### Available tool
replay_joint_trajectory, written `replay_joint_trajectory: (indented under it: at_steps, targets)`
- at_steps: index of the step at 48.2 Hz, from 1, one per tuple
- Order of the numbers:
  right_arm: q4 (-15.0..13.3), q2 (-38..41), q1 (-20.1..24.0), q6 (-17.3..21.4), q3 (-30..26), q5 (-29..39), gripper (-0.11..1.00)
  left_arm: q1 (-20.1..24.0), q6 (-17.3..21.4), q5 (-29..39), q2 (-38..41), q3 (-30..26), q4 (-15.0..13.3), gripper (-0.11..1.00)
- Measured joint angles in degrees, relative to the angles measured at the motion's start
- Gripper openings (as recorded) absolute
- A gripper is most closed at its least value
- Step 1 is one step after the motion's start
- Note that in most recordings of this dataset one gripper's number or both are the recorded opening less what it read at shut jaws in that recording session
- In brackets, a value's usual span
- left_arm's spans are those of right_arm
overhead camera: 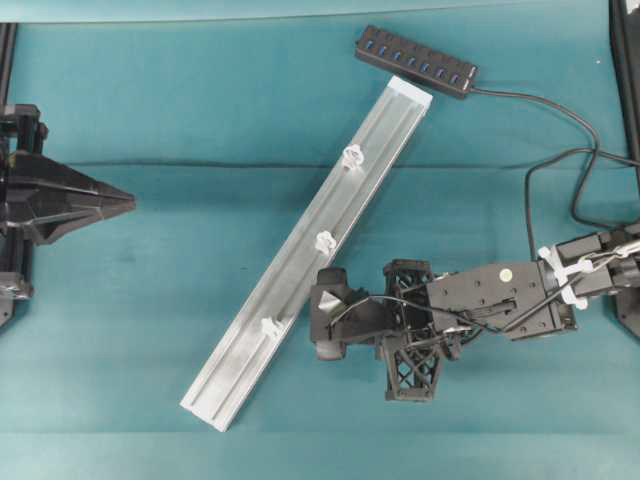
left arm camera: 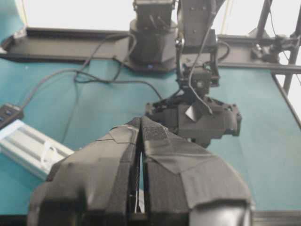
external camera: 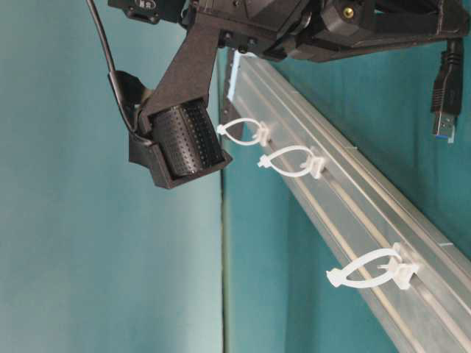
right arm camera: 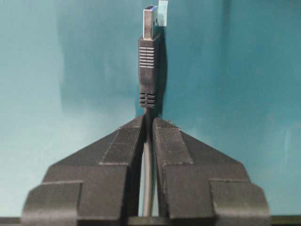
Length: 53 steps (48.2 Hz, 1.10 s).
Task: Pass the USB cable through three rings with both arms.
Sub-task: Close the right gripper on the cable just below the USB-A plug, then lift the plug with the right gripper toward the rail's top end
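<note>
Right wrist view alone shows right pincer [right arm camera: 148,127] clenched on USB cable [right arm camera: 149,70] just behind plug; overhead adds left pincer [overhead camera: 128,203] closed, empty, well apart from three rings [overhead camera: 325,241].

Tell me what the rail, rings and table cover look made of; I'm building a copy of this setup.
Rail: probably extruded aluminium, going by its brushed silver sheen and straight grooves. Rings: whitish translucent plastic, likely flexible, since they form thin bent loops. Table cover: matte teal sheet with faint creases, fabric or soft mat; I can't tell which.
</note>
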Motion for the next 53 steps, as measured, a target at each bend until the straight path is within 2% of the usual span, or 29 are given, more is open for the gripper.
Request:
replay_joint_trajectory:
  at_steps: [7,18,28,45,53]
  targets:
    - [-0.8,-0.7,0.3,-1.4,-0.8,2.7,0.09,0.0,-0.1,0.0,-1.2,0.0,-0.1,-0.01]
    - [-1.4,-3.7,-1.7,-7.5,-5.3,11.1,0.09,0.1,0.0,0.0,-2.6,0.0,-0.1,-0.01]
    - [-1.5,-7.0,-3.8,-12.0,-9.4,15.4,0.09,0.2,0.0,0.9,-3.3,0.0,-0.1,-0.01]
    - [-1.5,-12.8,-12.1,-28.4,-13.9,27.7,0.09,0.2,-0.1,2.0,-3.8,0.0,-0.1,-0.01]
    - [-1.5,-15.0,-17.8,-33.0,-13.6,29.0,0.09,0.2,-1.9,2.0,-4.0,0.0,-0.1,-0.01]
